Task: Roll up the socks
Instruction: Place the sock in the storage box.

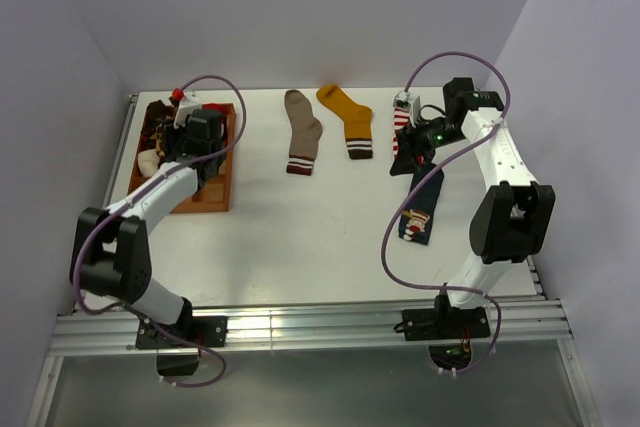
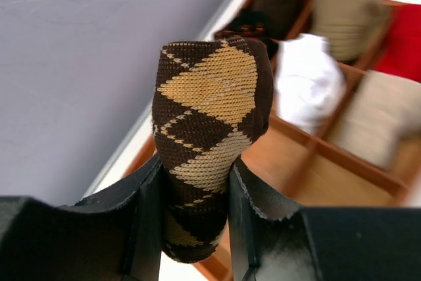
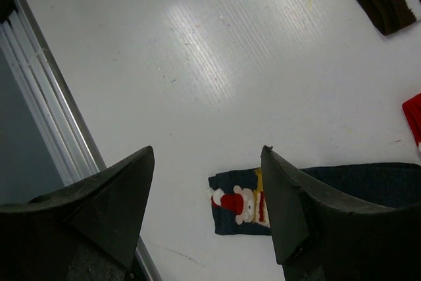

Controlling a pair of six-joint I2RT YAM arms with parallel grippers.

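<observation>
The left end effector (image 2: pixel 195 170) squeezes a rolled argyle sock (image 2: pixel 210 90) just above the tray (image 2: pixel 329 154). The right end effector (image 3: pixel 207 156) is wide open over the navy sock (image 3: pixel 237 205), far right of the tray. Socks are soft, light and floppy, so I would pinch one end firmly.

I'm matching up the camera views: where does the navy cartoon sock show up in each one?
Top external: the navy sock lies flat, right of centre.
Left wrist: not in it.
Right wrist: its cartoon end shows bottom centre, between the open right claw fingers.
Shared landmark: the red striped sock beside it.
</observation>
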